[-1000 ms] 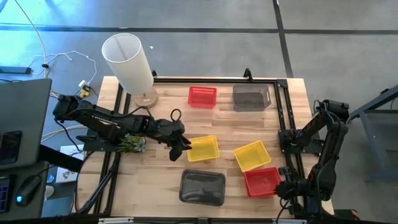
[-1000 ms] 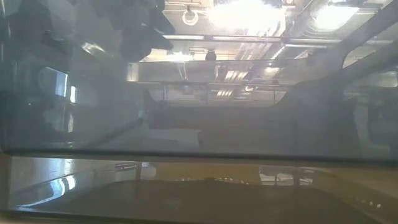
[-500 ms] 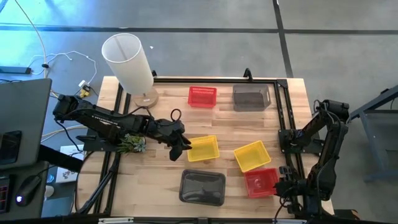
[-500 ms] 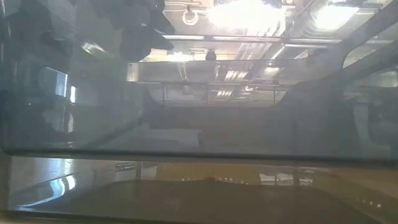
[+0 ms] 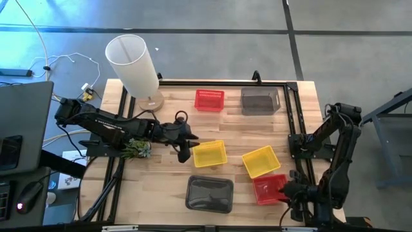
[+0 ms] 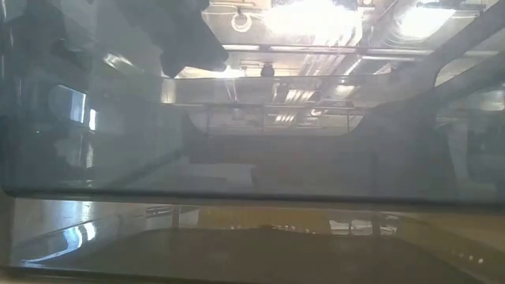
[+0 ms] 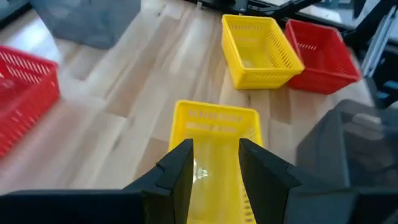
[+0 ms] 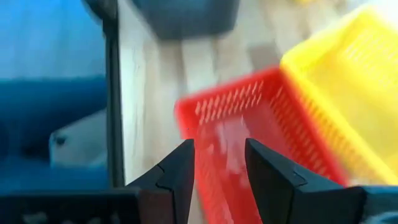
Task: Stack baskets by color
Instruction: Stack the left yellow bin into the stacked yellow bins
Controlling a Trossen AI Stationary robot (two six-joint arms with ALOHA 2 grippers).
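On the wooden table stand several baskets. A yellow basket [image 5: 210,154] sits mid-table, and my left gripper [image 5: 188,147] hangs open over its left end [image 7: 214,124]. A second yellow basket [image 5: 261,161] lies to its right, its near corner against a red basket [image 5: 267,188]. My right gripper [image 5: 288,191] is open just above that red basket's right end [image 8: 249,124]. A grey basket [image 5: 209,194] sits at the near edge. Another red basket [image 5: 209,100] and another grey one [image 5: 260,101] stand at the far side.
A tall white lamp shade [image 5: 132,61] stands at the far left corner. Black frame rails [image 5: 293,129] run along the table's right, far and left sides. The near grey basket fills most of the low view. A laptop [image 5: 22,122] sits off the table's left.
My left gripper has rolled about its own line over the yellow basket's left end without shifting place. My right gripper has risen a little at the red basket's right end and rolled as well. The baskets stand where they were.
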